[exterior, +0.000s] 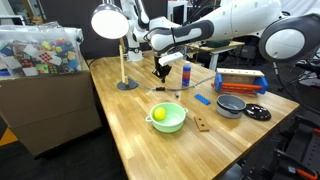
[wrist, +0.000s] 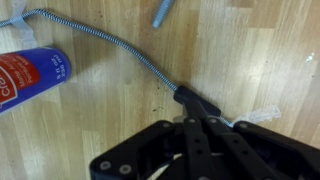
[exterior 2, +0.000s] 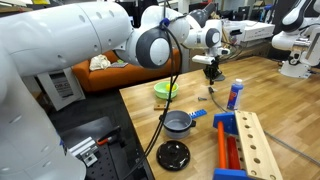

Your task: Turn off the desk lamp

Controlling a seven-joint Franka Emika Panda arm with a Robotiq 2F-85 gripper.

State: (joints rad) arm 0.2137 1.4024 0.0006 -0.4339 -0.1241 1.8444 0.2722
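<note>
The desk lamp (exterior: pixel 124 55) stands at the table's back corner, with a round head and bright white face, a thin pale stem and a dark round base. Its braided cord (wrist: pixel 110 42) runs across the wood to a small black inline switch (wrist: pixel 192 99). In the wrist view my gripper (wrist: pixel 200 118) is shut, its two fingers pressed together with the tips right at the switch's near end. In both exterior views the gripper (exterior: pixel 160 72) (exterior 2: pixel 212 74) points down at the tabletop to one side of the lamp's base.
A blue bottle with a red label (wrist: pixel 30 80) (exterior: pixel 186 73) lies close to the gripper. A green bowl holding a yellow ball (exterior: pixel 167 116), a grey pot (exterior: pixel 231 104), a black lid (exterior: pixel 257 112) and a wooden rack (exterior: pixel 240 82) share the table. A full box (exterior: pixel 40 50) stands beside it.
</note>
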